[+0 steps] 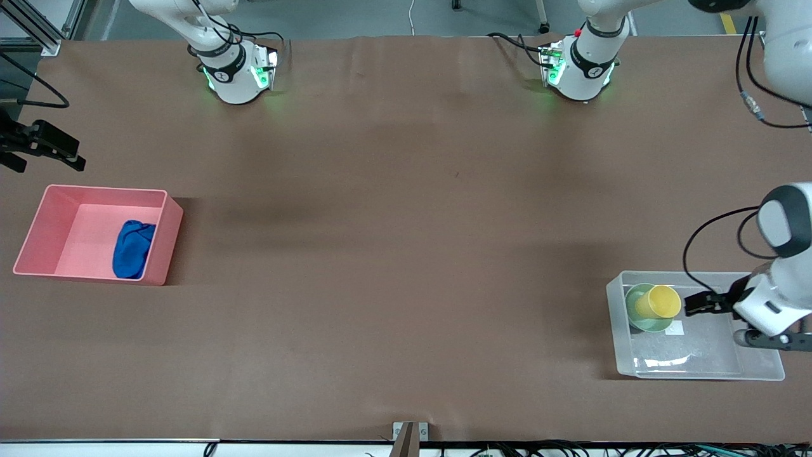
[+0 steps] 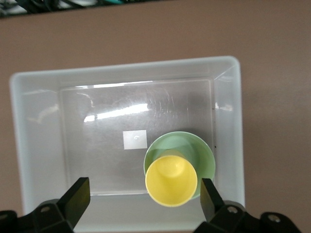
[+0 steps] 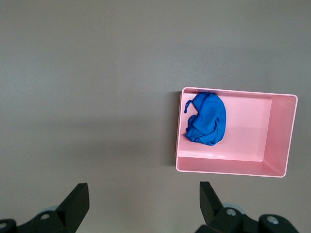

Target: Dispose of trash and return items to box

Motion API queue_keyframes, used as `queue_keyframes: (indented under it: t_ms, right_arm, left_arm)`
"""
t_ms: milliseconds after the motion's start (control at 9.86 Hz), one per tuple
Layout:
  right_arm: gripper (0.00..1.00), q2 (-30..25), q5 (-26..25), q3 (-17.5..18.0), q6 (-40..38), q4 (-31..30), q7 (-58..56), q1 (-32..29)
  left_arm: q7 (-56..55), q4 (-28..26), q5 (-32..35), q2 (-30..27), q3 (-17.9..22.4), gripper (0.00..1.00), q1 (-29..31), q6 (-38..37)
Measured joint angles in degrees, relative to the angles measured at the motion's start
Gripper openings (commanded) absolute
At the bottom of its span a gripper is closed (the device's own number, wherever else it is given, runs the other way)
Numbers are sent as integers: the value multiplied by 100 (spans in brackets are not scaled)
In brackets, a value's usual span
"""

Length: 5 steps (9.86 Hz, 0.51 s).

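Table [image 1: 406, 254]: brown, fills frame. Pink bin [image 1: 47, 228] mid-left of frame, blue trash [image 1: 133, 249] inside. Clear box [image 1: 698, 371] lower right of frame, mint bowl [image 1: 634, 314] inside, yellow cup [image 1: 660, 301] sitting in bowl. My left claw [image 1: 691, 306] over box, released, empty; cup just beside fingertips, toward right arm's end. My right claw [image 3: 141, 204] at left edge of frame, waiting, fingers spread, empty. Judgement: all stowed; left arm nearer, only retreat remains.

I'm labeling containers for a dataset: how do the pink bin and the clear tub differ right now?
The pink bin is opaque with tall walls; the clear tub is see-through and shallow. The bin sits toward the right arm's end of the table, the tub toward the left arm's. The bin holds the blue wad; the tub holds the yellow cup in the green bowl. Both are rectangular and open-topped.
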Motion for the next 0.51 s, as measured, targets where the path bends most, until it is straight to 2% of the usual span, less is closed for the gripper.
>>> queue_keyframes:
  t_ms: [304,507]
  right_arm:
    - [100,1,0,-17,0,-3,0,-7]
    - [100,3,0,-21,0,-6,0,-8]
  left_arm:
    - [0,15,-1,-699,-350,100,1,-715]
    - [-1,19,-274,-1162,-440,100,3,-1243]
